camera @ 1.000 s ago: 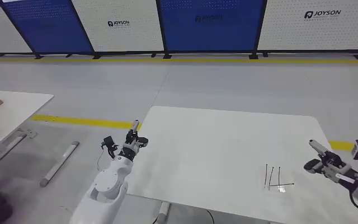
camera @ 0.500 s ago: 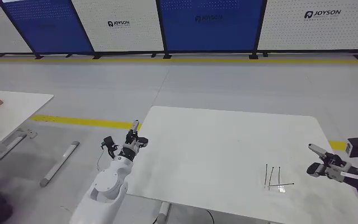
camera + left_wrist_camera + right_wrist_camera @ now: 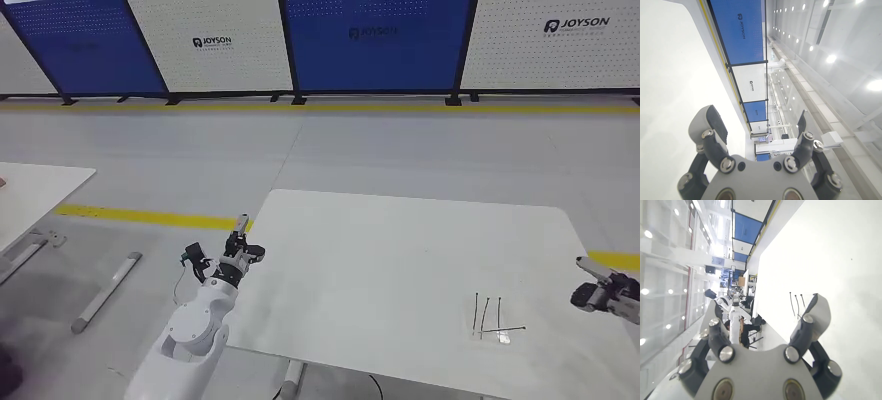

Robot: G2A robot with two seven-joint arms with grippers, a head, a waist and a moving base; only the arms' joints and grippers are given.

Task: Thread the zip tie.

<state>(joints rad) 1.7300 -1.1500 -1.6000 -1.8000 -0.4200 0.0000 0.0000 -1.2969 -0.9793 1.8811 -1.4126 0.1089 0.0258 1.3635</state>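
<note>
Drawing back since a second ago, the right gripper [image 3: 586, 282] now sits at the right edge of the white table [image 3: 400, 250], its fingers spread wide and holding nothing. The left gripper [image 3: 241, 228] stays at the table's left edge, likewise wide apart and empty. Black zip ties [image 3: 487, 316] lie flat near the table's near right corner, touched by neither gripper: three run side by side, long axes near to far with heads at the far ends, and another lies crosswise at their near ends.
</note>
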